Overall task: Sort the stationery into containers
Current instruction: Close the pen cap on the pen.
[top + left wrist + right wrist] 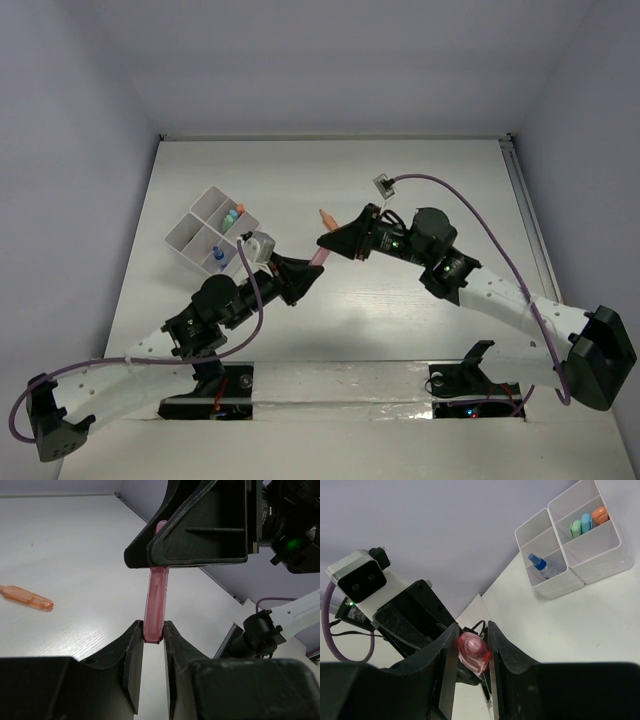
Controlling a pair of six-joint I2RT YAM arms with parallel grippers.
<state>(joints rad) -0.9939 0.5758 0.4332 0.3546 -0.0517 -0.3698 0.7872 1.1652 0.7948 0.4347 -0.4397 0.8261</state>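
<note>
I hold the pink marker (pixel 156 600) at both ends. My left gripper (pixel 152 631) is closed narrow on one end, my right gripper (pixel 471 641) is closed on the other, and the marker hangs between them above the table (pixel 430 180). I judge this is a handover. The boxes (pixel 210 232) stand just beside my left wrist, so the right jaws should open first, and then the left arm can turn to a free compartment. One compartment has a tube (pixel 540 565). The box rims are close to my left arm, so the turn must be small. An orange marker (pixel 27 596) lies on the table, apart from both grippers. The far right side has open room.
</note>
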